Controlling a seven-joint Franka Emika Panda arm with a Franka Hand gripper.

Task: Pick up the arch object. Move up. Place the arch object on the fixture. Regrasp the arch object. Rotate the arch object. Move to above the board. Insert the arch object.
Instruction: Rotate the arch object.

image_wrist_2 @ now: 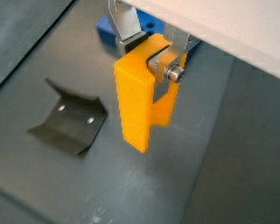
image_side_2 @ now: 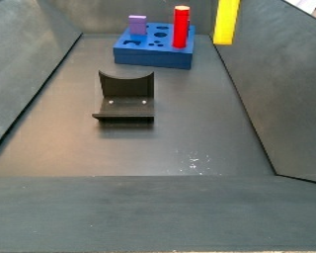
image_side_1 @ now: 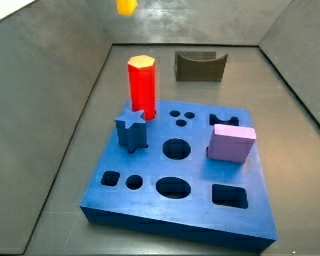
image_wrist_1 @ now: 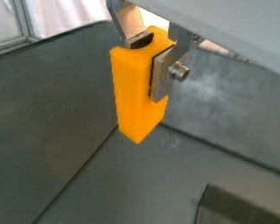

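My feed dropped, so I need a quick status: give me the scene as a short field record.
gripper: raised well above the floor, fingers shut on the arch object
arch object: hanging upright, clear of everything
fixture: on the floor, nothing on it
board: holds red pillar, lilac cube, blue star piece

Setting was a robotics lab test cell: a bare dark grey enclosure with sloped walls, no household items. On the floor stood the fixture (image_side_2: pixel 125 96) and the board (image_side_1: pixel 186 167), a blue shape-sorting slab. The gripper (image_wrist_2: pixel 154 54) hung high above the floor, clamping the arch object (image_wrist_2: pixel 140 96).
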